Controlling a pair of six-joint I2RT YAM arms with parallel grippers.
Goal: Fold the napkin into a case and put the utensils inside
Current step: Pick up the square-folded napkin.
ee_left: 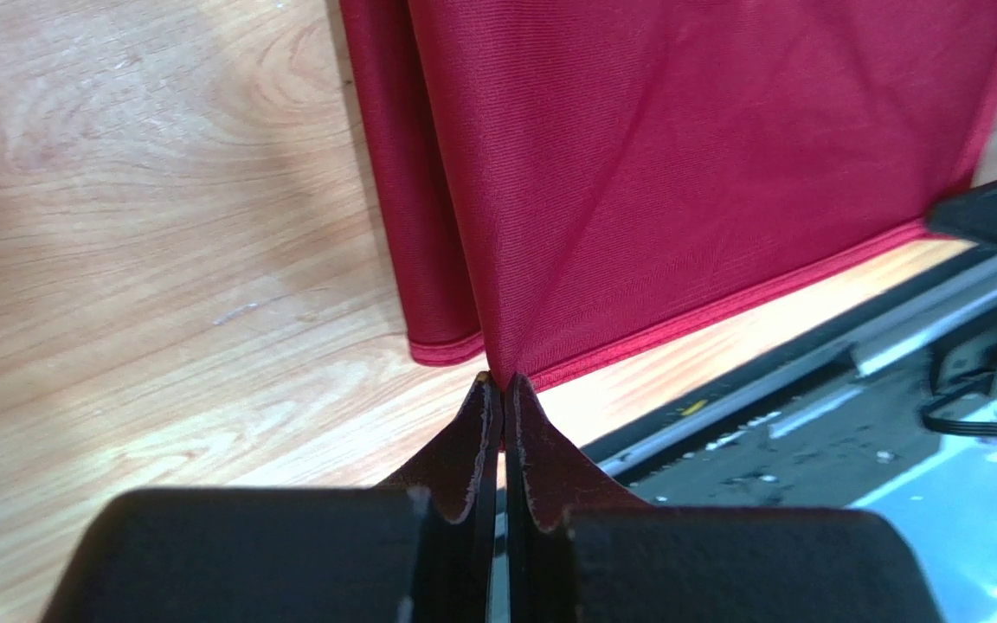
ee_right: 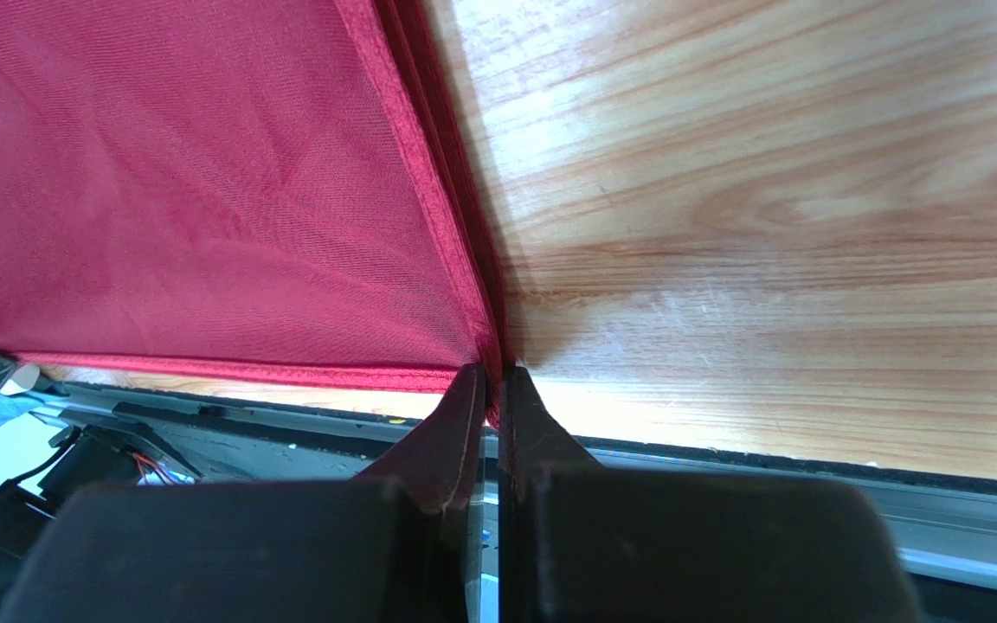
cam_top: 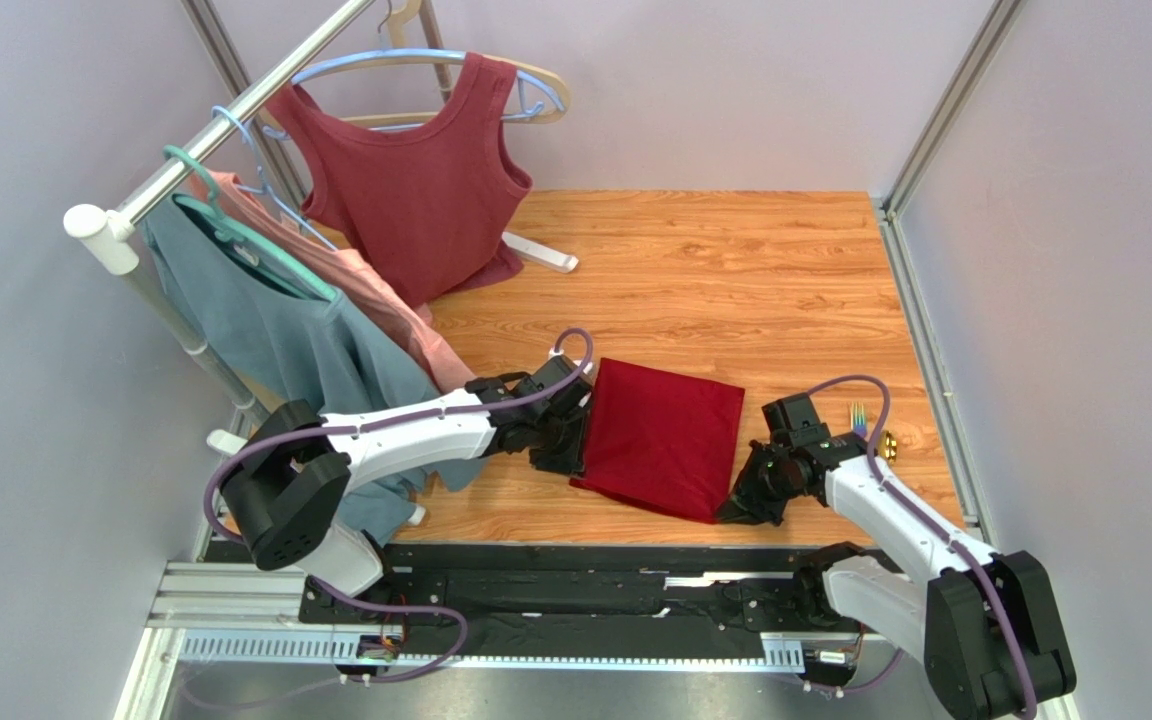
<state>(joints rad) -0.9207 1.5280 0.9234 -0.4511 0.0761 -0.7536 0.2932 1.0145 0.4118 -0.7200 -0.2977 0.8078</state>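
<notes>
Pinching napkin (cam_top: 665, 435): left hand (ee_left: 504, 387) clamped on near-left corner, right hand (ee_right: 492, 377) clamped on near-right corner.

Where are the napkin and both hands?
napkin (cam_top: 665, 435), top view, middle of the folded cloth.
left hand (ee_left: 504, 380), left wrist view, fingertips shut on napkin corner.
right hand (ee_right: 493, 373), right wrist view, fingertips shut on napkin corner.
</notes>
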